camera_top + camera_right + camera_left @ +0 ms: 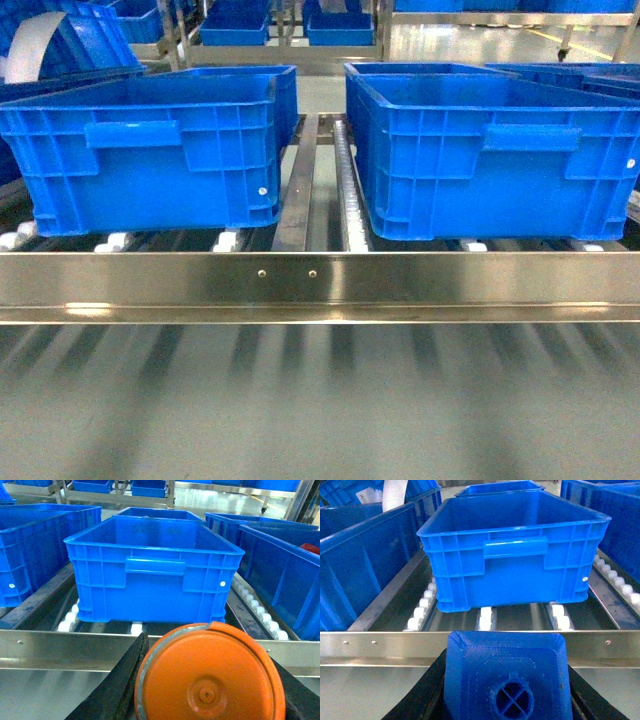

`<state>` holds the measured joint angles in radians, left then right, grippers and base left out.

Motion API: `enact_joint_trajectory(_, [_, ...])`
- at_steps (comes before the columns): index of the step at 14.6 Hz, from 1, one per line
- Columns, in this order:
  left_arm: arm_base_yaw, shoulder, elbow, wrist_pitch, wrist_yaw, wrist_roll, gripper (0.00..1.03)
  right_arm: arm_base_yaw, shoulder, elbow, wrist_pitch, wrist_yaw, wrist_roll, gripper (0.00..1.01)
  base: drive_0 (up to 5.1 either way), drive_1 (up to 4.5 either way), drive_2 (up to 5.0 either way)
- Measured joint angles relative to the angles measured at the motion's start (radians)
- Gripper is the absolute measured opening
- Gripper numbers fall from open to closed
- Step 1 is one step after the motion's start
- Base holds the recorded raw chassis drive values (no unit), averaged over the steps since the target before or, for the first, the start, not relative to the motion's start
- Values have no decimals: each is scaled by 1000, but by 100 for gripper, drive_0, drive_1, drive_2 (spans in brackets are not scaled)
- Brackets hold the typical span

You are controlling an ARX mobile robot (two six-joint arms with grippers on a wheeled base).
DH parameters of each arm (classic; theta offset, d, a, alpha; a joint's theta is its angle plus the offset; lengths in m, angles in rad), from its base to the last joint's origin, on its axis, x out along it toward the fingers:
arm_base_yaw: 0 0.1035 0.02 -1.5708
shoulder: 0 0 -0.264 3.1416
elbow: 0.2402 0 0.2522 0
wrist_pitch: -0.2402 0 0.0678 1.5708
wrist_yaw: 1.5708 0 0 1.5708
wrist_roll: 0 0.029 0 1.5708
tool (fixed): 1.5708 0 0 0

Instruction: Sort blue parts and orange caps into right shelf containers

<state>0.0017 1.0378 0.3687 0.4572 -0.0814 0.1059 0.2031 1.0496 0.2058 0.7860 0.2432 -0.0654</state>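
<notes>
In the left wrist view a blue part (507, 675) with a round crossed stud fills the bottom, clamped between the black fingers (422, 700) of my left gripper (507, 690), short of the shelf's steel rail. Beyond it stands an empty blue crate (515, 565). The right wrist view shows an orange cap (210, 677), flat end toward the camera, held in my right gripper (210, 690), with another empty blue crate (150, 575) ahead. In the head view both crates (150, 150) (500, 150) sit side by side on the roller shelf; neither gripper shows there.
A steel front rail (320, 285) crosses in front of the crates. White rollers (422, 605) run under them. More blue crates stand to the left (360, 575) and right (285, 575) and on racks behind (235, 25). One right-hand crate holds something red (311, 548).
</notes>
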Motion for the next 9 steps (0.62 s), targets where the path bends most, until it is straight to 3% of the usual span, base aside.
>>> enact_joint_trajectory(9, [-1, -3, 1, 4, 2, 0, 44, 0, -2, 0, 0, 0, 0, 44, 25, 444, -393])
